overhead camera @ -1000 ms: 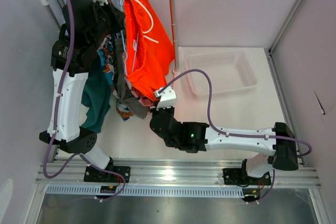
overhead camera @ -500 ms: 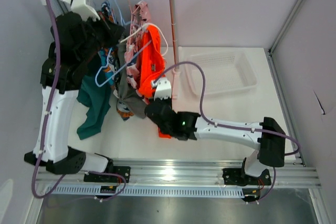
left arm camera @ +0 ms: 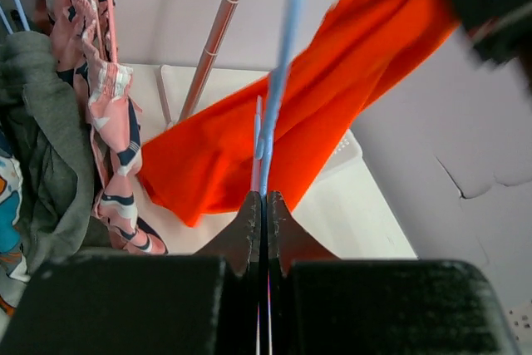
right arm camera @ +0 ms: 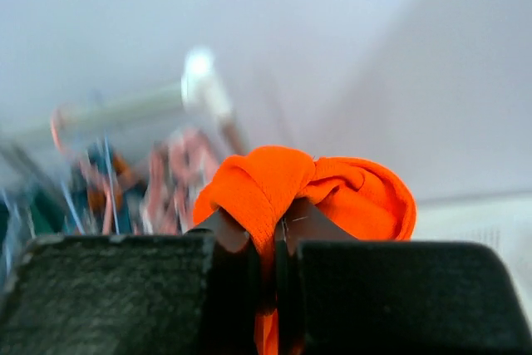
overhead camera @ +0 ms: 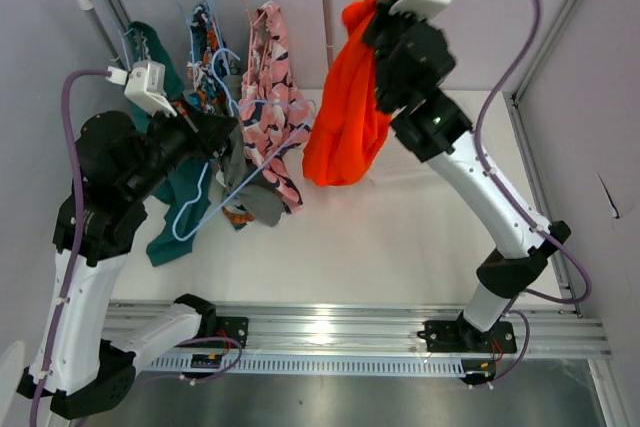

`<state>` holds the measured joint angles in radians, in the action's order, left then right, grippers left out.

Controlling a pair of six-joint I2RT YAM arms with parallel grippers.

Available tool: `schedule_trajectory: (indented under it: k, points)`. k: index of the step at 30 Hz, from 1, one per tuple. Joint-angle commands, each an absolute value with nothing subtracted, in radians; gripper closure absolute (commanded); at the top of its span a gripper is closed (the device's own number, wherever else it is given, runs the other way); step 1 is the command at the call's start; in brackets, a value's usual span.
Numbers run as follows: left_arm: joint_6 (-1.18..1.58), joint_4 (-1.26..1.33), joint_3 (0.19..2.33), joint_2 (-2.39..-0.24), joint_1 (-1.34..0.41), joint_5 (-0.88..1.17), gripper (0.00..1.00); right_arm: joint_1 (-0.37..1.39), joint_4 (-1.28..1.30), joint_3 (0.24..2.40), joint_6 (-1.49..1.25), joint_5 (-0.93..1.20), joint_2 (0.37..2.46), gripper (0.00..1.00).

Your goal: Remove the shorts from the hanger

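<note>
Separation is complete for one garment: the bright orange cloth shorts [overhead camera: 345, 127], a second ago draped on the rack among the others, now hang free beneath the right pincer [right arm camera: 273, 243], their bunched top clamped between its narrowed fingers. The left pincer [left arm camera: 262, 205] is pinched tight on the thin light-blue hanger [left arm camera: 274, 81], which rises bare ahead of it (no cloth left on it). Just beside that pincer the pink dark-and-white printed shorts [overhead camera: 270, 97] remain hung, so I judge more removals outstanding.
</note>
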<state>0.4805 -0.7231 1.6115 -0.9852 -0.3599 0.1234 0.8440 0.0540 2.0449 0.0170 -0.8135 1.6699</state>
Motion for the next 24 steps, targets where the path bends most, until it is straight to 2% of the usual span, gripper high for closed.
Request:
schedule_trajectory:
  k: [1, 2, 5, 11, 17, 22, 24]
  points:
    - [0.497, -0.660, 1.533, -0.973, -0.373, 0.158, 1.00, 0.732, -0.028, 2.293, 0.132, -0.724, 1.748, 1.00]
    - [0.497, -0.643, 1.507, -0.966, -0.376, 0.158, 1.00, 0.704, -0.009, 2.394, 0.138, -0.707, 1.778, 1.00]
    - [0.494, -0.626, 1.451, -0.945, -0.382, 0.160, 1.00, 0.591, -0.009, 2.518, 0.129, -0.637, 1.873, 1.00]
    - [0.466, -0.626, 1.420, -0.939, -0.390, 0.141, 1.00, 0.393, -0.066, 2.516, 0.043, -0.554, 1.951, 1.00]
    - [0.445, -0.617, 1.437, -0.965, -0.394, 0.098, 1.00, 0.258, -0.190, 2.333, -0.073, -0.435, 1.979, 1.00]
    - [0.430, -0.603, 1.479, -1.020, -0.406, 0.057, 1.00, 0.230, -0.180, 2.287, -0.110, -0.391, 2.034, 1.00]
    - [0.408, -0.607, 1.529, -1.048, -0.408, 0.017, 1.00, 0.238, -0.175, 2.200, -0.133, -0.397, 1.988, 1.00]
